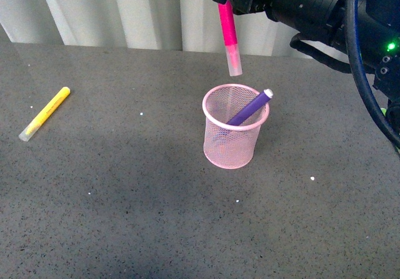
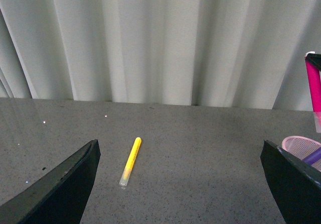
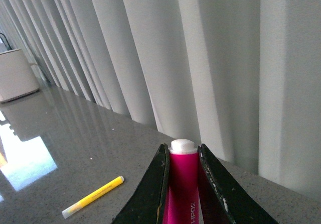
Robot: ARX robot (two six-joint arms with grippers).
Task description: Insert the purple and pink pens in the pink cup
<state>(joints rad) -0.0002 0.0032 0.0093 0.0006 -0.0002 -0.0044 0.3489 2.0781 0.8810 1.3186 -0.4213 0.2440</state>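
Your right pincer [image 3: 183, 194] is clamping the pink pen [image 1: 229, 35], holding it cap-down just above the pink cup [image 1: 228, 146] on the tabletop [image 1: 125, 197]. The purple pen [image 1: 250, 107] is leaning inside that cup. Your left pincer [image 2: 178, 184] is hovering spread apart; the yellow marker [image 1: 45, 113] is lying well left of the cup.

Grey speckled tabletop [image 1: 125, 229], yellow marker [image 1: 45, 113] lying left, pink cup [image 1: 222, 149] standing centre

The pink cup [image 1: 220, 149] has its mouth partly blocked: the purple pen [image 1: 250, 107] leans across to the right rim, leaving the left half free. The pink pen [image 1: 229, 38], clamped in the right gripper [image 3: 183, 176], hangs above the back rim without touching it. The table [image 1: 125, 216] is bare around the cup. The yellow marker [image 1: 45, 112] lies well apart to the left.
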